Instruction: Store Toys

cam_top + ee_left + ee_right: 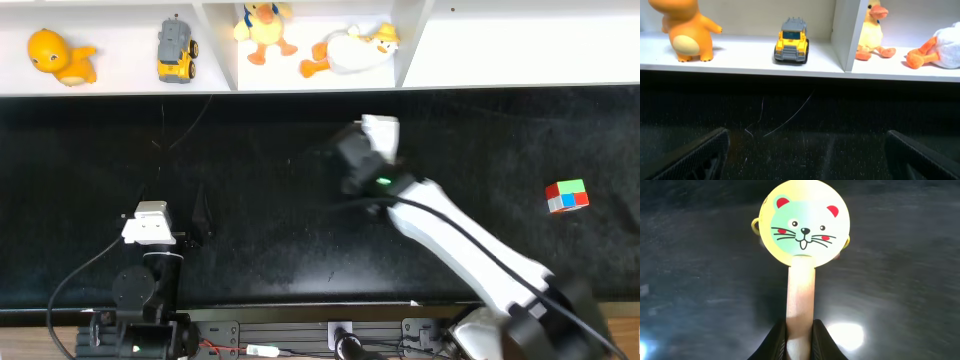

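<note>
No legible text, numbers or labels in any view. Only marking noted: drawn cat face, whiskers and red ears, on round head of the wooden rattle (801, 265).

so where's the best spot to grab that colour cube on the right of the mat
Grip across two opposite flat side faces of the colour cube, coming straight down from above. It sits flat on the black mat, apart from everything else, so the sides are free. Its faces look turned slightly, so the fingers probably need squaring to them.
</note>
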Motion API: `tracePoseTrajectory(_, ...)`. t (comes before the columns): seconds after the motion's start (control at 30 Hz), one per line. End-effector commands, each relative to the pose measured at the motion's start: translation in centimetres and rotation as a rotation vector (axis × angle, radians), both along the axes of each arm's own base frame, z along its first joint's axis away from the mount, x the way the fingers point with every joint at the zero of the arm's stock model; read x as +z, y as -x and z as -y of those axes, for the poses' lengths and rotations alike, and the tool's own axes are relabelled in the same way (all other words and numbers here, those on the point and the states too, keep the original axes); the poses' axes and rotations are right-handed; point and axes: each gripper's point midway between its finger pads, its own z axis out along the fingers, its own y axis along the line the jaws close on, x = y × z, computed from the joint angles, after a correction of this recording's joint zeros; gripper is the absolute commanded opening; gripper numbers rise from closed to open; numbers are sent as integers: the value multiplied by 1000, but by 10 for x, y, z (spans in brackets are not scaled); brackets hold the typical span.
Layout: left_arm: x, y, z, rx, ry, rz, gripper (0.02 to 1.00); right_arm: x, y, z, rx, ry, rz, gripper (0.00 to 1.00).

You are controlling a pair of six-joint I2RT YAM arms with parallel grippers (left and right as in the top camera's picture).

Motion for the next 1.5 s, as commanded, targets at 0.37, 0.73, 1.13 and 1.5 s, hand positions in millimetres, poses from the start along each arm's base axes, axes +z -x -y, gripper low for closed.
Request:
tracePoseTrajectory(0.37,1,1,2,-12,-21,8,996,45,-13,143,61,29,13,137)
tracePoseTrajectory(0.73,1,1,2,-12,-21,8,998,60,-111,142,208,100,29,119)
tracePoseTrajectory(1.13,1,1,2,-12,-21,8,998,43,-184,111,272,67,109,161)
tracePoseTrajectory(1.5,1,1,2,-12,-21,7,996,47,-180,114,251,95,99,514)
